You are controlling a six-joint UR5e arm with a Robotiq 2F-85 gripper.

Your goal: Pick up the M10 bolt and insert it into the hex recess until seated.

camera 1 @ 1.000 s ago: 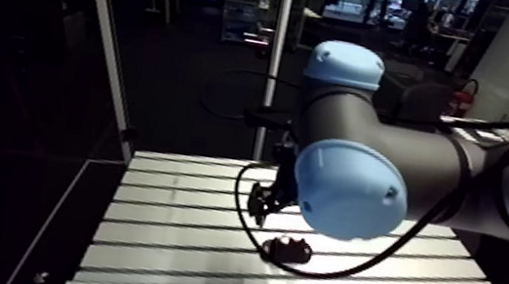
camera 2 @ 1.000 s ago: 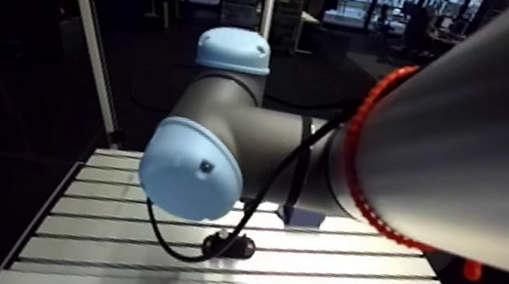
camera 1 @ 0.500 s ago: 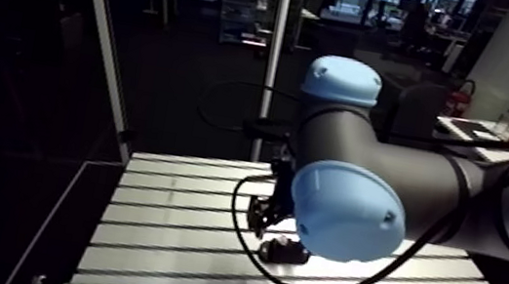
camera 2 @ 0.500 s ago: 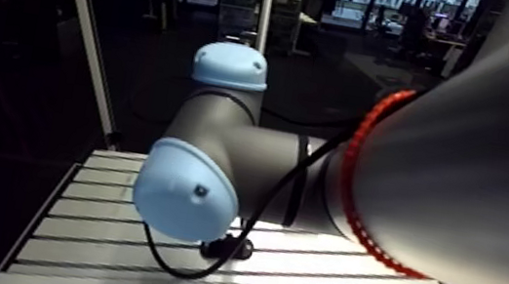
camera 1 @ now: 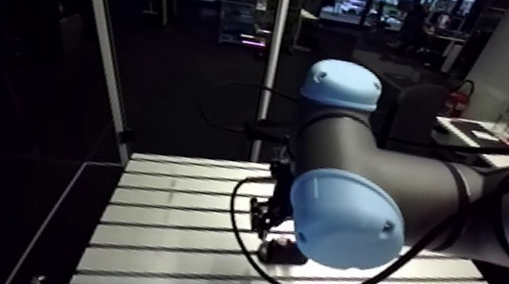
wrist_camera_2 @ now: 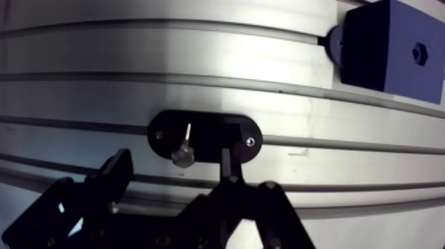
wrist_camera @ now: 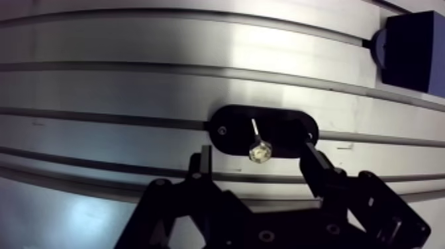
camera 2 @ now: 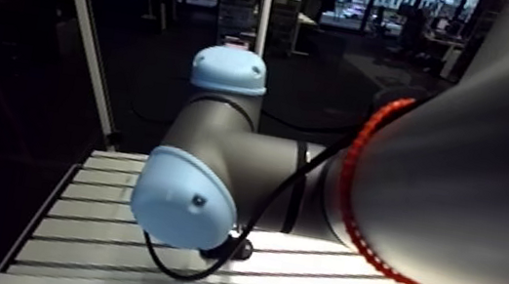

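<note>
My pincer (wrist_camera: pixel 256 154) hung wide open and empty, the M10 bolt (wrist_camera: pixel 259 151) between its fingers on the black holder (wrist_camera: pixel 228 126), not yet gripped, the hex recess (wrist_camera_2: pixel 418 51) ahead and aside, unfilled.

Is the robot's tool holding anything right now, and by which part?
Nothing is held. The tool is open, its fingers standing either side of the bolt without touching it; the bolt rests on the black oval plate.
</note>
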